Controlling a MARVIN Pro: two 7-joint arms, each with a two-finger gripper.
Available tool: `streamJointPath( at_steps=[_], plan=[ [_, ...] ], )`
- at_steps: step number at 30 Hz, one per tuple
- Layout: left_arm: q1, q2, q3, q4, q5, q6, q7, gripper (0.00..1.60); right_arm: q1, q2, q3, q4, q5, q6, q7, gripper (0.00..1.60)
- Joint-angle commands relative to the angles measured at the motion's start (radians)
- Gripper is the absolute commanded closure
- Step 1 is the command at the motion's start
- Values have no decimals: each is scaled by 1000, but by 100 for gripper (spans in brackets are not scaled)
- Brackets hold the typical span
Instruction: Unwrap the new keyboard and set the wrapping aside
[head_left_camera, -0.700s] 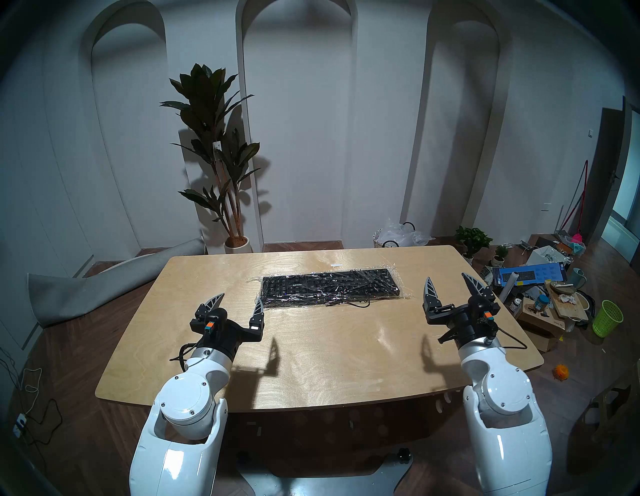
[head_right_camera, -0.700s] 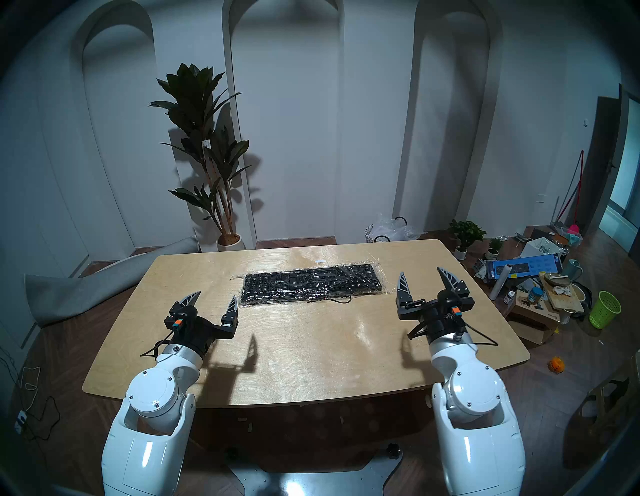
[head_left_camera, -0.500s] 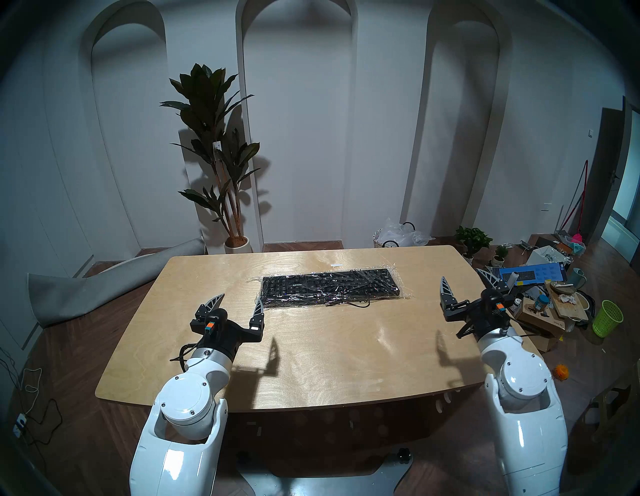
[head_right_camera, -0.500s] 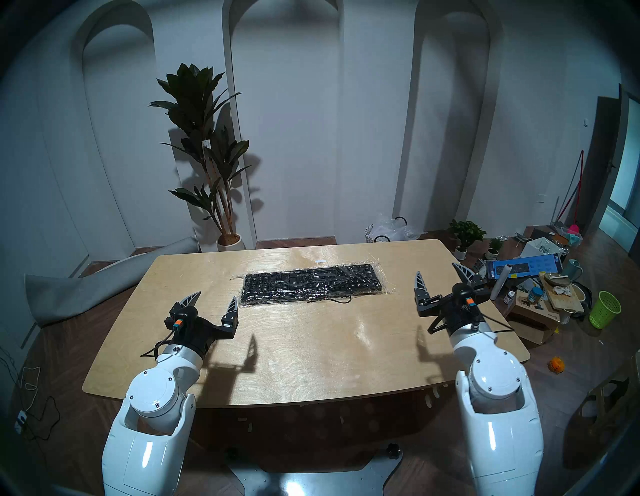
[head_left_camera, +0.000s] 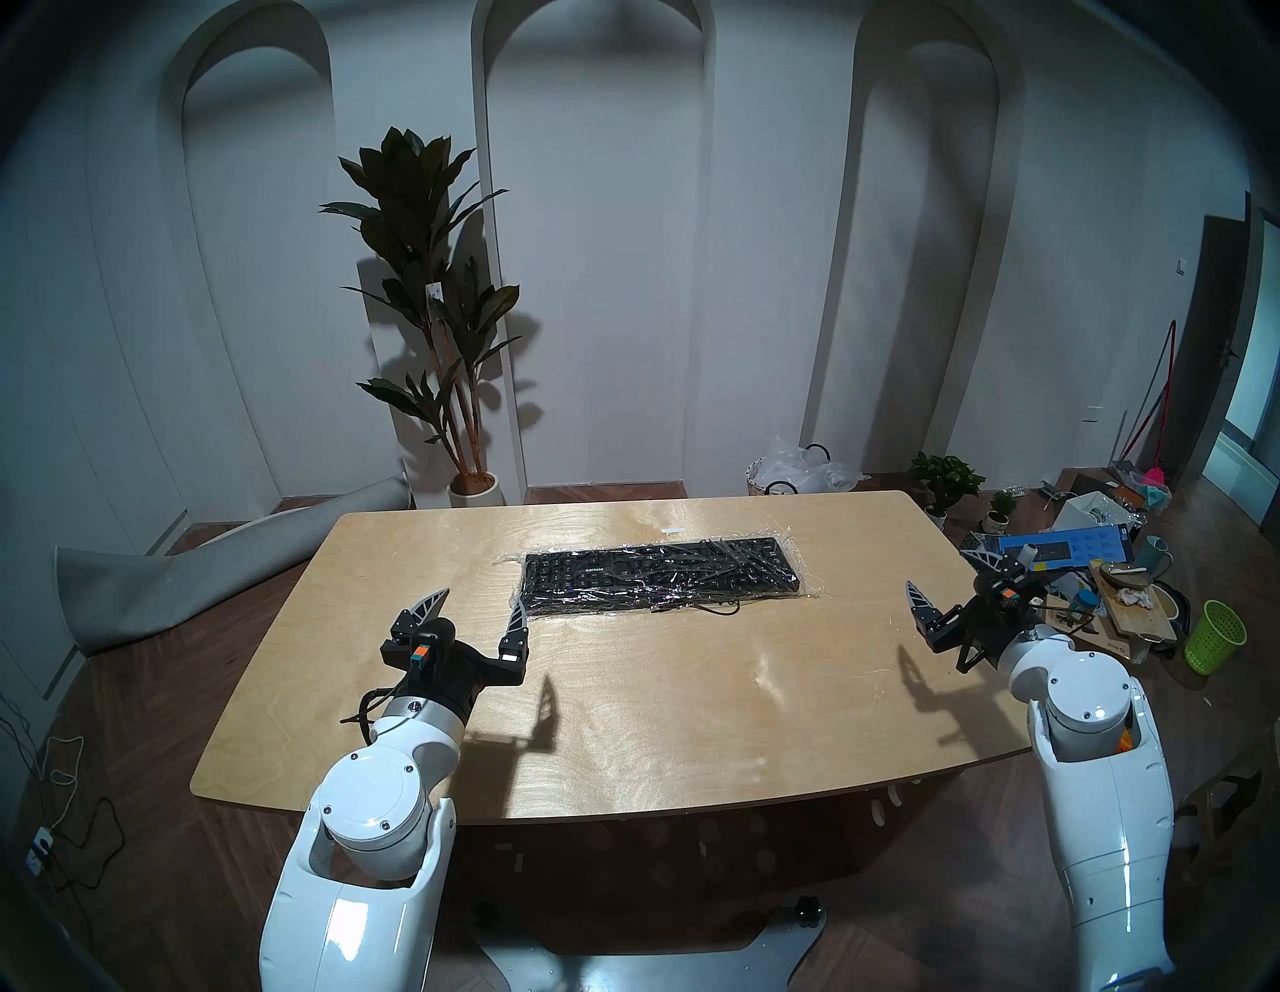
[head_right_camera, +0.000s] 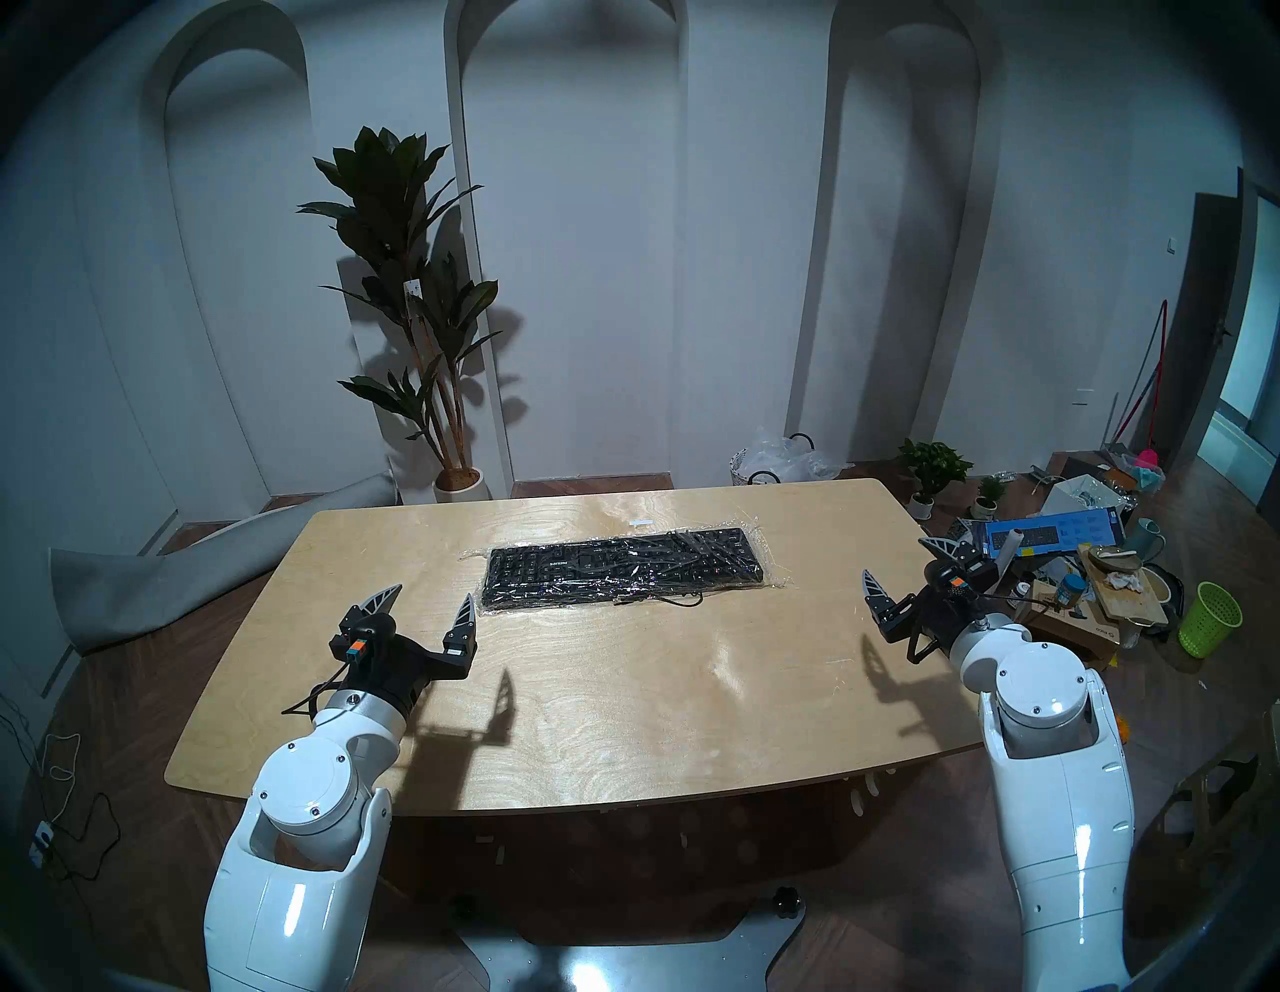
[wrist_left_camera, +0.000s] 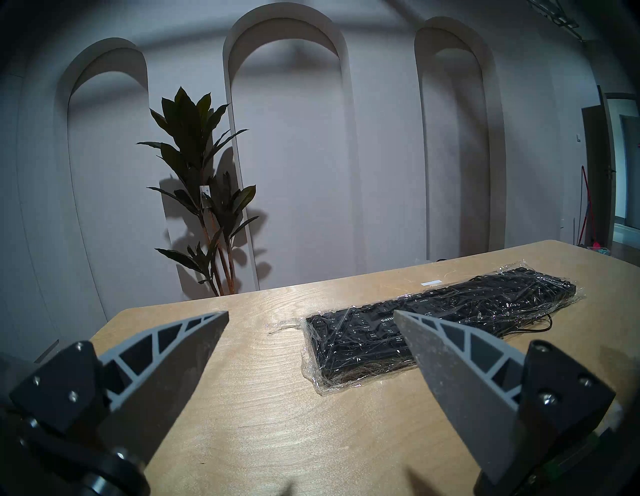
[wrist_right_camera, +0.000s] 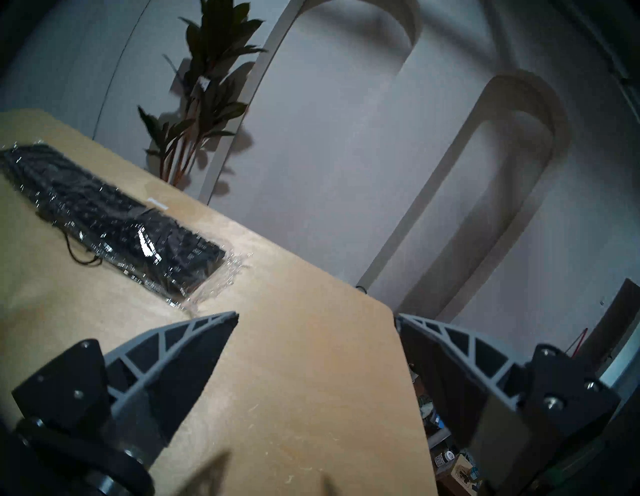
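Observation:
The black keyboard (head_left_camera: 658, 578) lies flat on the far middle of the wooden table (head_left_camera: 623, 727), wrapped in the crinkly clear wrapping (head_left_camera: 812, 590), with its thin cable looping out at the near side. My left gripper (head_left_camera: 481, 599) is open and empty, just off the keyboard's left end, above the table. My right gripper (head_left_camera: 938, 569) is open and empty over the table's right edge, well right of the keyboard. The left wrist view shows the keyboard (wrist_left_camera: 433, 332) and wrapping (wrist_left_camera: 311, 374) ahead of the gripper (wrist_left_camera: 310, 312). The right wrist view shows the keyboard (wrist_right_camera: 114, 221) to the left of the gripper (wrist_right_camera: 317, 316).
A small white label (head_left_camera: 670, 530) lies behind the keyboard. A blue box (head_left_camera: 1067, 547), floor clutter and a green basket (head_left_camera: 1215, 634) sit right of the table. A rolled grey mat (head_left_camera: 208, 575) lies left, and a tall plant (head_left_camera: 429, 312) stands behind.
My right arm has swung out to the right and lower, from beside the keyboard's right end to the table's right edge. The left arm and the keyboard have not moved.

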Motion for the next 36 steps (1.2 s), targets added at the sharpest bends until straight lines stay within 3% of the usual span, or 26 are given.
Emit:
streamJointPath(
  at_steps=[1,8,25,36],
  plan=[
    [-17,4,-2,-9,0,-5,-2,0,116,116,-51,82,6,5,104,0],
    [-64,21,-17,19,5,-2,-4,0,189,145,-120,180,17,4,144,0],
    [-95,19,2,45,3,-1,-11,0,347,62,-246,352,23,4,60,0],
    [-108,21,13,50,4,-1,-11,0,471,11,-334,524,-8,8,21,0]
  ],
)
